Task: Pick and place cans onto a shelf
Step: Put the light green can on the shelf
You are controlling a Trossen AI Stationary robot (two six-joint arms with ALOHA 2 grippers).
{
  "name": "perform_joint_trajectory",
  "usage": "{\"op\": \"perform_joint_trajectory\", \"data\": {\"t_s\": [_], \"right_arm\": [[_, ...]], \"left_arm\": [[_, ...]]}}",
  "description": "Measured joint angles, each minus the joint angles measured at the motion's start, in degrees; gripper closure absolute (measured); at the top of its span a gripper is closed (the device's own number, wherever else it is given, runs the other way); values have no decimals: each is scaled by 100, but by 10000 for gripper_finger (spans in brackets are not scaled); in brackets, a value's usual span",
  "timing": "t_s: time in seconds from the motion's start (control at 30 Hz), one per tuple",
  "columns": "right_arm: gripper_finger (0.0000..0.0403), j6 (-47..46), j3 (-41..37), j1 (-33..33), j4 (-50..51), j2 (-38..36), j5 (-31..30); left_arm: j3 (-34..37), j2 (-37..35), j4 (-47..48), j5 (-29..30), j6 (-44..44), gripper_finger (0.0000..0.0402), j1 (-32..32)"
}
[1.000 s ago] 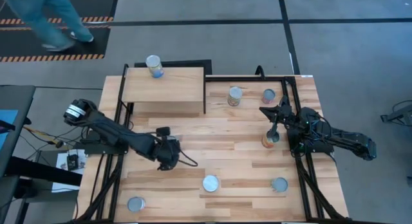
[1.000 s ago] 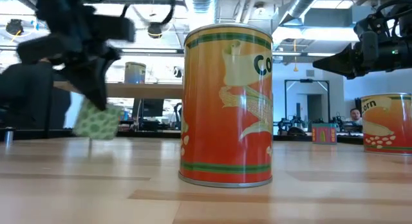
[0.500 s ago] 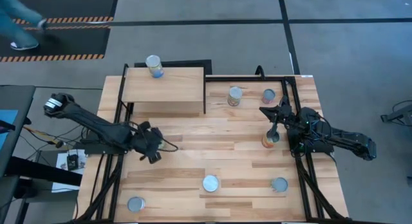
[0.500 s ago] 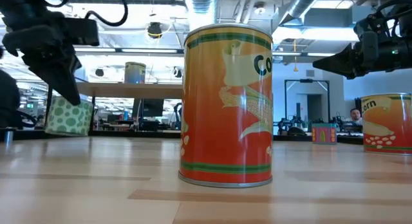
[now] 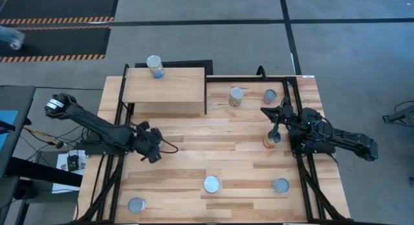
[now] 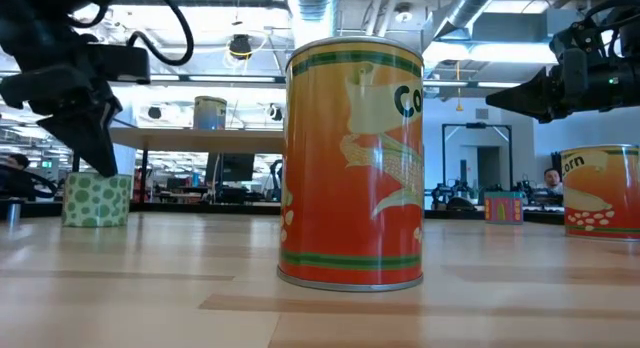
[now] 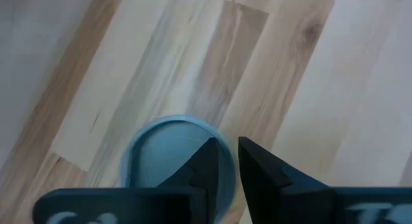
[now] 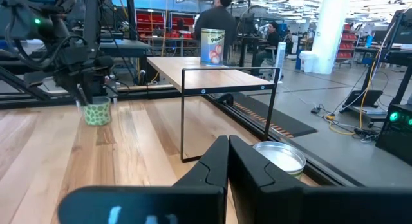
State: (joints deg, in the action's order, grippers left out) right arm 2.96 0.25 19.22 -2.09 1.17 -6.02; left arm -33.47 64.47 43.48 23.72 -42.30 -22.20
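left pincer (image 5: 152, 149) releasing green-dotted can (image 6: 96, 199)

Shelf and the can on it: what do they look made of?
The shelf looks like pale, smooth light wood on thin dark, probably metal, legs. The can on its far edge looks like metal with a shiny silver top and a printed label, possibly paper.

The left hand (image 5: 151, 152) has carried the green-dotted can (image 6: 97, 199) from mid-desk toward the desk's (image 5: 226, 147) left edge. In the low view the can, earlier tilted and held aloft, now stands upright on the desk. The person crossing the floor at upper left has nearly left the high view.
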Motion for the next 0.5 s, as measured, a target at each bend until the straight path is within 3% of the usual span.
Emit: {"op": "perform_joint_trajectory", "data": {"t_s": [0.23, 0.5], "right_arm": [[369, 2, 1, 0, -2, 0, 0], [369, 0, 1, 0, -2, -1, 0]], "left_arm": [[-98, 37, -99, -86, 277, 309, 0], [-721, 37, 253, -164, 716, 277, 0]]}}
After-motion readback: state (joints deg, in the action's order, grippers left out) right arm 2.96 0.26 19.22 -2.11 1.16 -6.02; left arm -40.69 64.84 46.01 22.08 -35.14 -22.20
